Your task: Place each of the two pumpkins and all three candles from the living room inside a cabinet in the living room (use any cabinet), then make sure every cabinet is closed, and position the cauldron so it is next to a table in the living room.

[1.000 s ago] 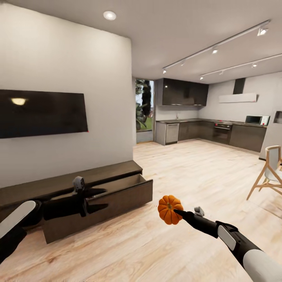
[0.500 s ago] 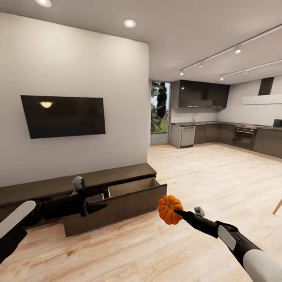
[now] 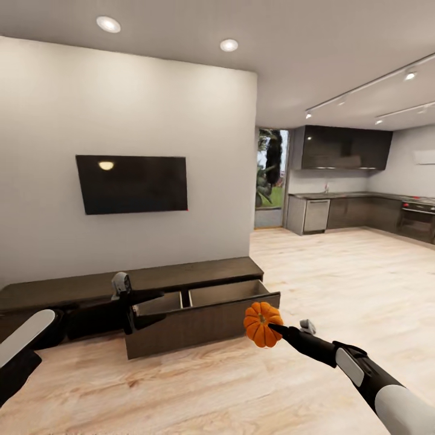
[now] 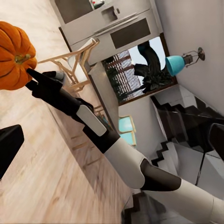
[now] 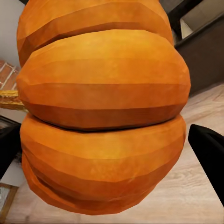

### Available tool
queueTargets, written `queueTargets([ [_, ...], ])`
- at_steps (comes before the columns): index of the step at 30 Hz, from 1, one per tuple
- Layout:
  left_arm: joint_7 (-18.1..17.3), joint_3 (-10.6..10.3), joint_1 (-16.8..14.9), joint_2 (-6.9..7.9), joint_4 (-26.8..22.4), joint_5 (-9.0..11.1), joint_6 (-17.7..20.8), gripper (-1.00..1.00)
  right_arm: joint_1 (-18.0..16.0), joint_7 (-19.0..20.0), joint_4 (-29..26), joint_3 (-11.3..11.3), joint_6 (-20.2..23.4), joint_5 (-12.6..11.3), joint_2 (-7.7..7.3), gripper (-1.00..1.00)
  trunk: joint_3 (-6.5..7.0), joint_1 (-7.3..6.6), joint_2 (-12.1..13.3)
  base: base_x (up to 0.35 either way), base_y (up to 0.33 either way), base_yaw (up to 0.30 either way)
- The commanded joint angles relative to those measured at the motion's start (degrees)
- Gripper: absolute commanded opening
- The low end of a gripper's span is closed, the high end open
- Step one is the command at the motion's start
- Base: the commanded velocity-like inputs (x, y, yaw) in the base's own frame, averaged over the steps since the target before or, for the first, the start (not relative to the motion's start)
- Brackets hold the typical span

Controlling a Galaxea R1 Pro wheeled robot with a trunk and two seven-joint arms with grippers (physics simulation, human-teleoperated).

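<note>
A bright-orange ribbed pumpkin (image 3: 262,324) hangs above the wood floor, with my right gripper (image 3: 270,327) shut on it. The same pumpkin (image 5: 102,116) looms close in the right wrist view, a dark finger (image 5: 210,154) on each side of it. It also appears in the left wrist view as the pumpkin (image 4: 14,56) at the tip of the right arm (image 4: 93,126). The long low dark brown cabinet (image 3: 181,275) stands against the wall, its drawer (image 3: 202,320) pulled out just left of the pumpkin. My left gripper (image 3: 152,308) is open over the drawer's left end, holding nothing.
A black TV (image 3: 133,183) hangs on the white wall above the cabinet. A dark kitchen (image 3: 350,211) lies at the back right past a glass doorway (image 3: 269,178). A wooden chair (image 4: 70,65) and stairs (image 4: 186,135) appear in the left wrist view.
The camera has swung left, so the cabinet, TV and kitchen have slid rightward in the picture. Both arms keep their pose, the pumpkin still in the right gripper.
</note>
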Motion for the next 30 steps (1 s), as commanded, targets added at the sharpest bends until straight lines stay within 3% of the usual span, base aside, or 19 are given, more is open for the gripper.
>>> queueTargets([
  [1,-0.6,-0.2,-0.1,0.03,0.1,-0.5,0.0,1.00,0.0,-0.1,-0.1,0.1,0.6,-0.9,-0.06,-1.00,0.16,-0.23,0.4,0.000,0.000,0.264],
  [17,-0.6,-0.1,-0.1,0.08,0.1,-0.5,0.0,1.00,-0.1,-0.4,-0.1,0.1,0.6,-0.9,-0.06,-1.00,3.77,-3.74,6.8,0.000,0.000,0.264],
  [30,-0.7,-0.1,-0.1,0.13,0.4,-0.5,0.0,1.00,-0.1,-0.4,-0.1,0.1,0.6,-0.9,-0.06,-1.00,4.37,-3.74,6.8,0.000,0.000,0.264],
])
